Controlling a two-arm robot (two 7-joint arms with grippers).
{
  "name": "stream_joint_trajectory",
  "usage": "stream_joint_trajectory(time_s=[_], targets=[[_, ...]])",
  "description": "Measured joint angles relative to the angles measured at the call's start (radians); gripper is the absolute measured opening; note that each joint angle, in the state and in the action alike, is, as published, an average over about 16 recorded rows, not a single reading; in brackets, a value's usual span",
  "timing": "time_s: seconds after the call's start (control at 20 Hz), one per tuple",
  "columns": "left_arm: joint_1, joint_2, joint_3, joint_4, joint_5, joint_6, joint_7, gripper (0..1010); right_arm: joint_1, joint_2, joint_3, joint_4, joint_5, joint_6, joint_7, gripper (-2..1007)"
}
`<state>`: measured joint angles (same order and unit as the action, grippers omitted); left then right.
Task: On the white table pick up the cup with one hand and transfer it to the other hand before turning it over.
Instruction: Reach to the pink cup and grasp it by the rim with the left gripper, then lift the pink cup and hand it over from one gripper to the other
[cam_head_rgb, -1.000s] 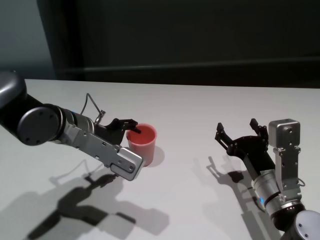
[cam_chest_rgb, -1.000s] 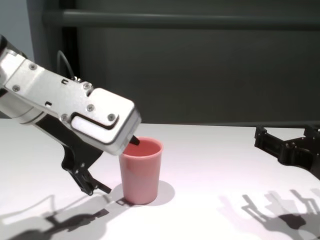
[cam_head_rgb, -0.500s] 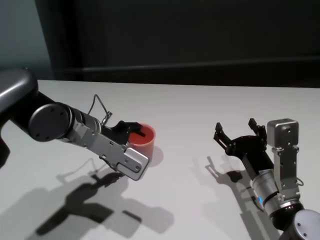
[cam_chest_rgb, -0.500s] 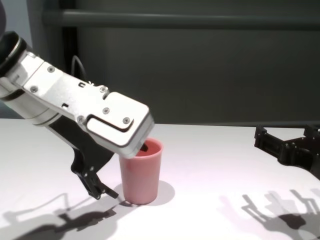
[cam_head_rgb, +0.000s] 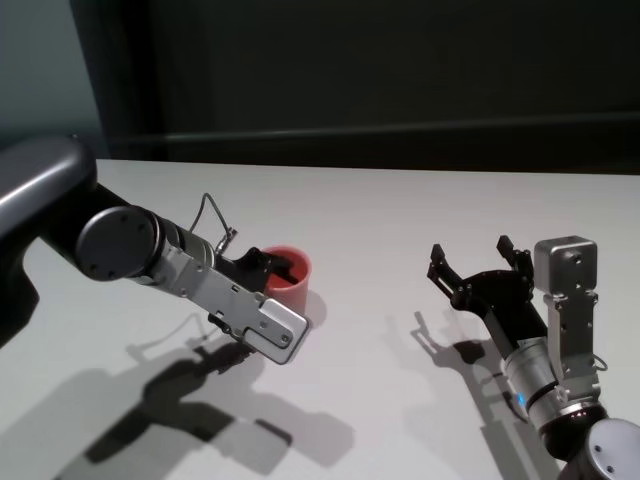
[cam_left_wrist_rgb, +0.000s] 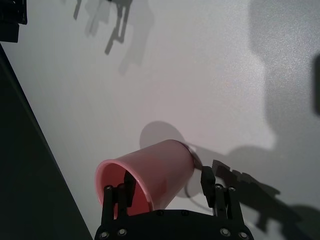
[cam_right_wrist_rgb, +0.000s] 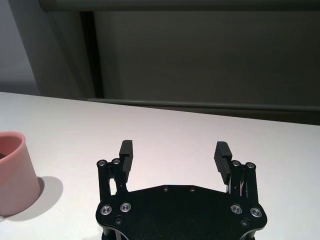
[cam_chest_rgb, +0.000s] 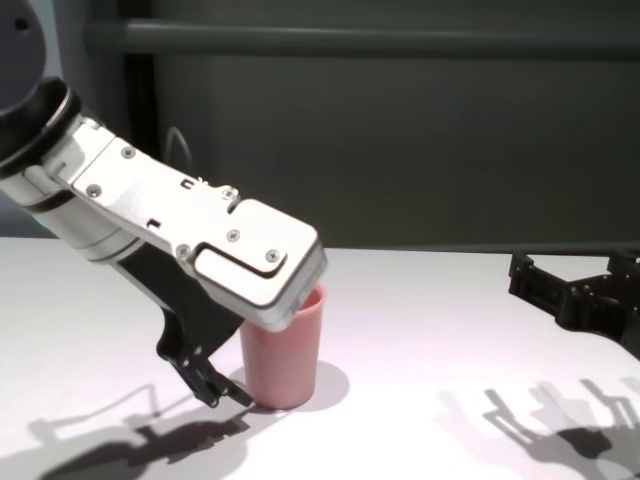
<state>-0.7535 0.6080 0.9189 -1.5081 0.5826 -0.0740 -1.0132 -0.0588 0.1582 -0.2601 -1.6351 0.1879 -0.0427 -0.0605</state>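
Left gripper (cam_left_wrist_rgb: 167, 192) spread astride cup (cam_chest_rgb: 283, 352), one finger inside rim; cup upright on table (cam_head_rgb: 400, 230), mouth up. Right gripper (cam_right_wrist_rgb: 174, 156) wide, well apart.

The cup (cam_left_wrist_rgb: 150, 177) stood on the table (cam_left_wrist_rgb: 200, 75), its rim toward seven o'clock in the frame and its base toward two o'clock. The left gripper (cam_left_wrist_rgb: 167, 192) straddled the cup's wall: one finger (cam_left_wrist_rgb: 129, 186) sat inside the mouth, the other (cam_left_wrist_rgb: 207, 181) outside near the base, at about three o'clock from the cup. A round shadow lay behind the cup. Toward eleven o'clock, finger-shaped shadows fell on the table.
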Motion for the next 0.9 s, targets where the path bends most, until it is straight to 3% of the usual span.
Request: stream_joint_trajectory(time_s=[0.9], targets=[[0.0,0.0,0.028,0.033,-0.053,-0.02,0.044,324,0.0,0.0,0.0,0.0,0.0,0.0,0.0,1000]])
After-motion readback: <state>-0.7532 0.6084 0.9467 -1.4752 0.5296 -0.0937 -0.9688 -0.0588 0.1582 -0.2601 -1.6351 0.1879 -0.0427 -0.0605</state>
